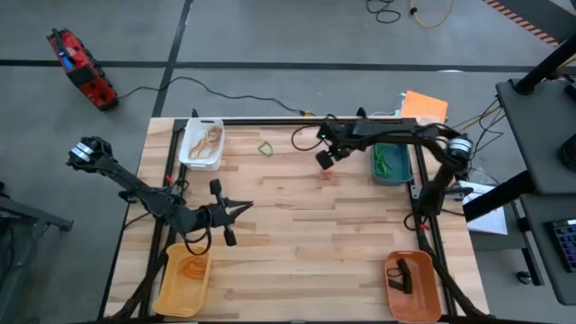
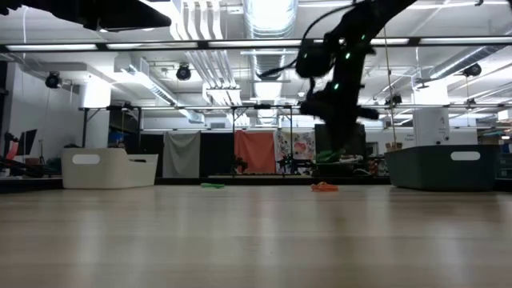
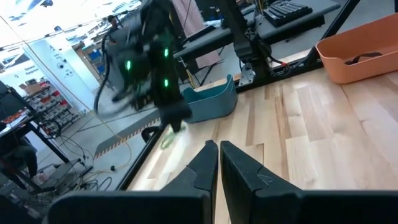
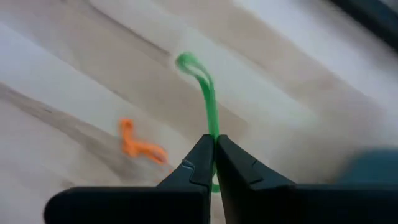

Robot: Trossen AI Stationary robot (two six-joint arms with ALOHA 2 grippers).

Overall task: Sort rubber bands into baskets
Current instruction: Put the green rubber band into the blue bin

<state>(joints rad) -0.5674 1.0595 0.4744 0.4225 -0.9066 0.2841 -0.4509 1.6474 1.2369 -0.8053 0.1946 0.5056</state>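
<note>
My right gripper [image 1: 325, 162] is shut on a green rubber band [image 4: 205, 93] above the table's middle, left of the teal basket [image 1: 392, 164], which holds green bands. An orange band [image 4: 140, 147] lies on the table below it [image 2: 324, 187]. Another green band [image 1: 265, 148] lies near the white basket [image 1: 202, 144], which holds tan bands. My left gripper [image 1: 243, 207] is shut and empty, high over the table's left half, beyond the yellow basket [image 1: 184, 281] with orange bands. The orange basket [image 1: 412, 286] at the near right holds black bands. My right gripper pinches the green band partway along [image 4: 212, 138] between its two fingertips, coming from above. One end of the loop [image 4: 186, 62] reaches out past the fingertips. In the low view the band [image 2: 328, 154] hangs just under the gripper, clear of the table.
Black cables run along the table's far edge [image 1: 306, 121] and its side rails. An orange sheet [image 1: 425, 106] lies beyond the teal basket. A red tool [image 1: 81, 67] lies on the floor beyond the table. Bare wood lies between the four baskets.
</note>
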